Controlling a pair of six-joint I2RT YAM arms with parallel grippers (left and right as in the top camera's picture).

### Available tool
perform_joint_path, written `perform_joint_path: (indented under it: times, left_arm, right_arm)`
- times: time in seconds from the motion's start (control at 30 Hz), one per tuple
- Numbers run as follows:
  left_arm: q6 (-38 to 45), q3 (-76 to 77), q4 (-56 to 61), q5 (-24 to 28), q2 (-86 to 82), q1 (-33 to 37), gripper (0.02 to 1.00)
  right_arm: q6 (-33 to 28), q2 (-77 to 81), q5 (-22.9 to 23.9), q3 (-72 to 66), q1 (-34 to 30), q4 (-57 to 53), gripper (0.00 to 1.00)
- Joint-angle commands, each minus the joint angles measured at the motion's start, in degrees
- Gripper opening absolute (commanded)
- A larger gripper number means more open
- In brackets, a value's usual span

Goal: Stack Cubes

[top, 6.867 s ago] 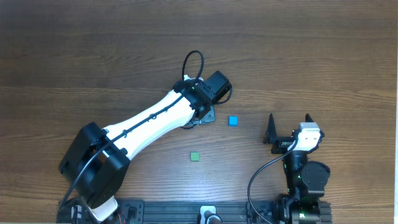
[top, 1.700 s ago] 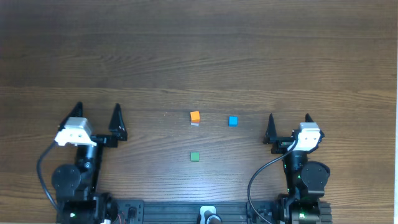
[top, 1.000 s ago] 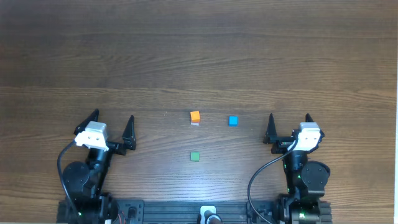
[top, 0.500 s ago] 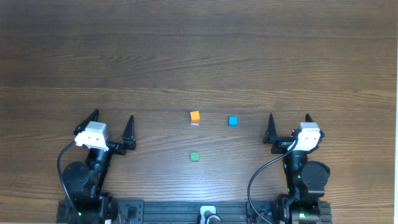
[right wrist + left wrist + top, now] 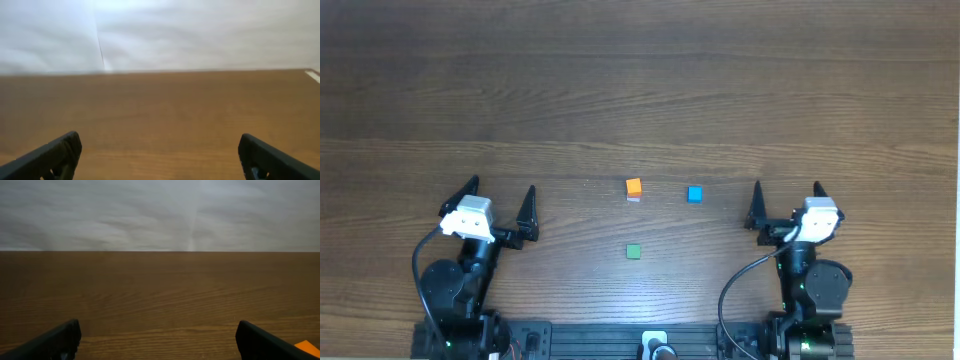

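A small orange cube (image 5: pixel 634 186) sits near the middle of the dark brown wooden table (image 5: pixel 640 80). A pale sliver (image 5: pixel 633 199) shows against the edge of the cube that faces the arms; whether it is another block underneath cannot be told. A small blue cube (image 5: pixel 695 194) lies to the right of the orange one, near it but apart, in about the same row. A small green cube (image 5: pixel 633 252) lies alone closer to the arm bases, roughly in line with the orange cube and apart from both others. No cube is in either gripper. The left gripper (image 5: pixel 501 188) is drawn back over the left side of the table, well apart from the cubes, its two black fingers spread wide with nothing between them; a corner of the orange cube shows beside one finger in the left wrist view. The right gripper (image 5: pixel 787 187) sits the same way on the right side, fingers wide apart and empty, the blue cube being the nearest to it. Beyond the far edge of the table stands a pale wall (image 5: pixel 160 210).
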Motion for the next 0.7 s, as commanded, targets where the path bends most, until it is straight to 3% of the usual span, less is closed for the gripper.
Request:
perform_joint_path:
  times: [0.03,0.37,0.53,0.7]
  left_arm:
    - [0.66,-0.26,-0.07,0.76,-0.68,0.24,0.998]
    - [0.66,-0.26,-0.07,0.76,-0.68,0.24,1.0]
    - [0.66,-0.26,-0.07,0.76,-0.68,0.24,1.0]
    - [0.66,-0.26,-0.07,0.76,-0.68,0.24,0.998]
  right_arm:
    - [15.39,-0.46,-3.17,-0.31,-0.35,6.49,0.991]
    - [36.74,-0.46,-23.98,1.31,-0.35,22.01,0.993]
    - [40.83,-0.33,-32.63,7.21,-0.35,19.37,0.991]
    - [41.29,2.62,-38.21,18.18,-0.35,5.07,0.991]
